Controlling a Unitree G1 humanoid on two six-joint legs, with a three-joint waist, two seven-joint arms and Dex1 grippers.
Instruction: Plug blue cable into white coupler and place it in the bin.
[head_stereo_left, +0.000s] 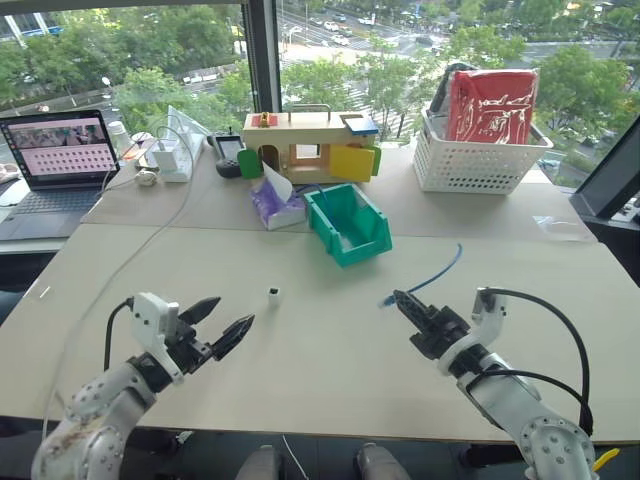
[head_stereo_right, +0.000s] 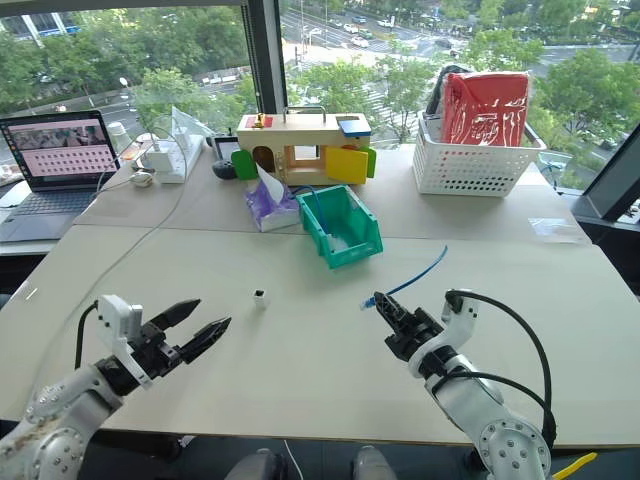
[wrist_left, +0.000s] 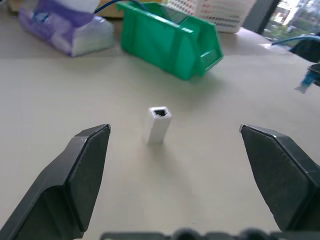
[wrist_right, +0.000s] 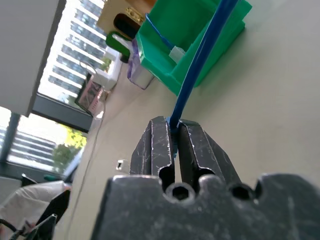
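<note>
- The bin (head_stereo_left: 347, 224) sits mid-table, its cut-away front facing the robot; a second blue cord and a small white piece lie inside it, partly hidden by its walls.
- The coupler (head_stereo_left: 273, 294) stands upright on the bare table, nearer the robot than the bin and to its left, its dark opening facing up. Nothing touches it.
- The left gripper (head_stereo_left: 222, 325) hovers near the coupler, on the robot's side of it, fingers spread wide and empty.
- In the left wrist view the coupler (wrist_left: 159, 125) stands between and beyond the two fingers (wrist_left: 87, 165), apart from both.
- The right gripper (head_stereo_left: 406, 304) is clamped on the cable (head_stereo_left: 432, 274), nearer the robot than the bin and to its right.
- The cable's plug end sticks out past the fingertips toward the coupler; it is too small to make out clearly.
- The rest of the cable trails away over the table to the right of the bin.
- In the right wrist view the cable (wrist_right: 200, 60) runs out from between the shut fingers (wrist_right: 160, 145); its far end is cut off.
</note>
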